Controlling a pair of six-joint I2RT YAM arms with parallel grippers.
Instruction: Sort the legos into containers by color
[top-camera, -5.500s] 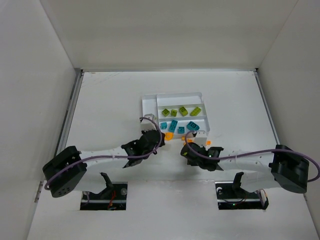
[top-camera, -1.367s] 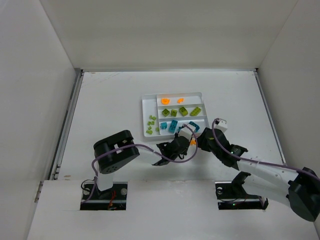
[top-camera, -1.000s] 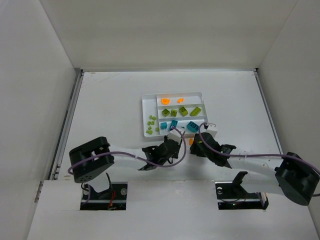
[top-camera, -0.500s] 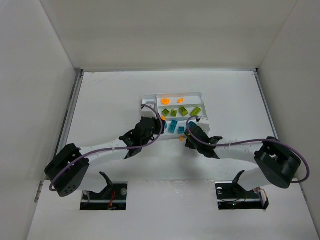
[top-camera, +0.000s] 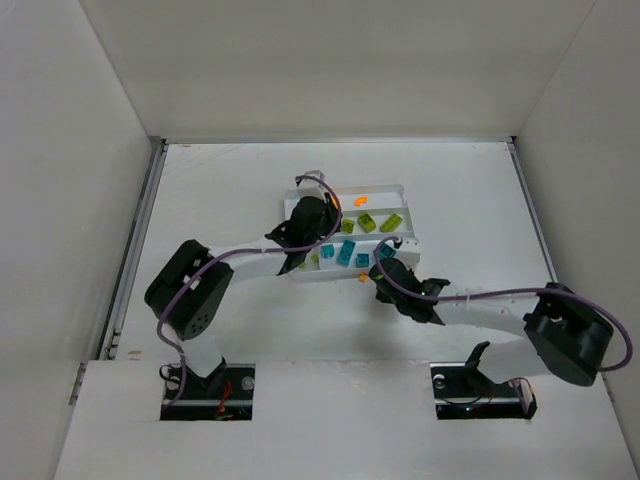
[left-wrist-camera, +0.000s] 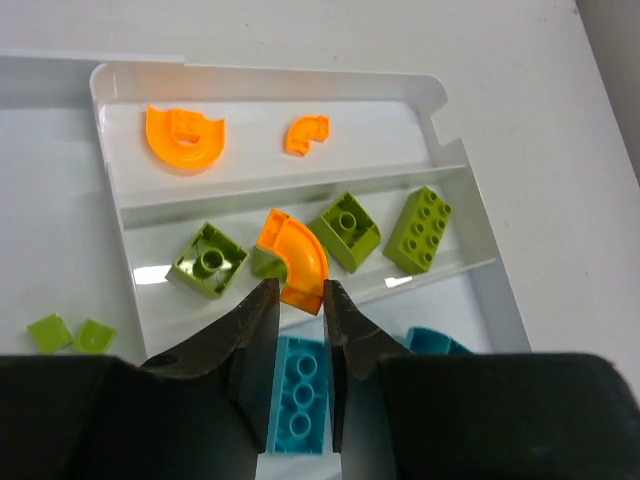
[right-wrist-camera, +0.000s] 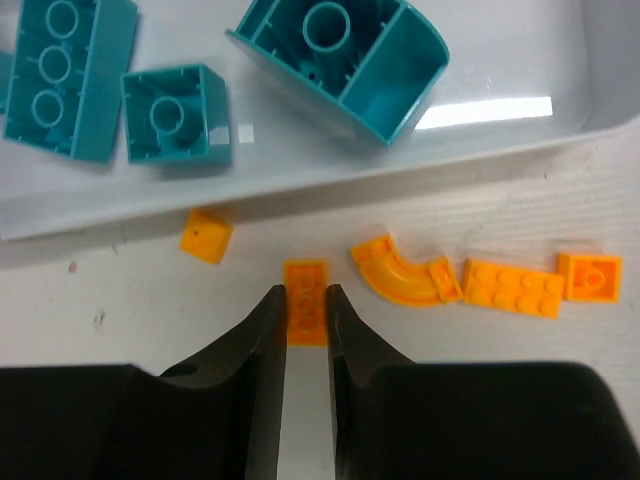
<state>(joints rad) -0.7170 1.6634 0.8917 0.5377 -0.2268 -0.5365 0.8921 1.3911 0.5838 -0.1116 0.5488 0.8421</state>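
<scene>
The white tray (left-wrist-camera: 268, 82) holds two orange pieces (left-wrist-camera: 185, 137) in its far section, lime green bricks (left-wrist-camera: 345, 230) in the middle section and teal bricks (left-wrist-camera: 300, 385) in the near one. My left gripper (left-wrist-camera: 297, 290) is shut on an orange curved brick (left-wrist-camera: 292, 258) and holds it above the green section; in the top view the left gripper (top-camera: 312, 218) is over the tray (top-camera: 400, 190). My right gripper (right-wrist-camera: 306, 295) is shut on a small orange flat brick (right-wrist-camera: 306, 292) lying on the table just in front of the tray; the gripper hides it in the top view (top-camera: 380, 272).
More orange pieces lie on the table by the right gripper: a small square (right-wrist-camera: 205, 236), a curved piece (right-wrist-camera: 400, 275), a flat plate (right-wrist-camera: 512, 287) and another square (right-wrist-camera: 588, 275). Small green tiles (left-wrist-camera: 48, 332) lie in the tray's narrow left section. The tray's front wall (right-wrist-camera: 300, 190) is close ahead.
My left arm has swung up and over the tray with the orange curved brick. My right gripper has stayed at the tray's front edge, settling onto the orange flat brick.
</scene>
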